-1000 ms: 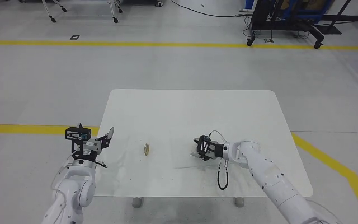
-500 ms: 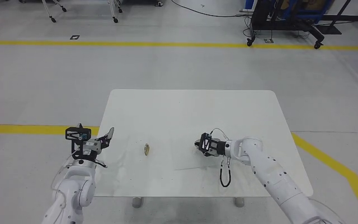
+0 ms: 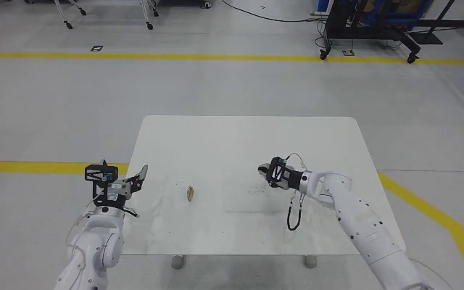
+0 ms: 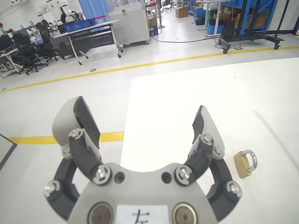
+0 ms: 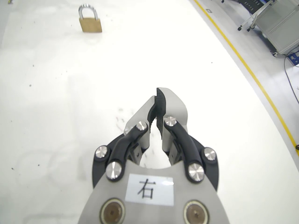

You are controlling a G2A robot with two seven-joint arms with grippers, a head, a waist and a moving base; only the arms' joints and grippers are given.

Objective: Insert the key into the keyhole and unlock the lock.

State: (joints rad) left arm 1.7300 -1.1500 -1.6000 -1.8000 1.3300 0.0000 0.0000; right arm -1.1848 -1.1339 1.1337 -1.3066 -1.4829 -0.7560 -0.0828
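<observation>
Lock (image 3: 190, 193) lies on the tabletop (image 3: 290, 138) between the wide-fingered left gripper (image 4: 140, 110) and the right gripper (image 5: 158, 96), fingers pressed together; it is best steadied by its body before insertion.

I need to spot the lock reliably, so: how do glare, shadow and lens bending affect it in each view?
Top view: even light; the lock is a small speck on the white table, hardly any shadow. Left wrist view: lock contrasts well, shackle catching light. Right wrist view: table glares bright, lock casts a faint shadow, yellow floor line bows.
</observation>
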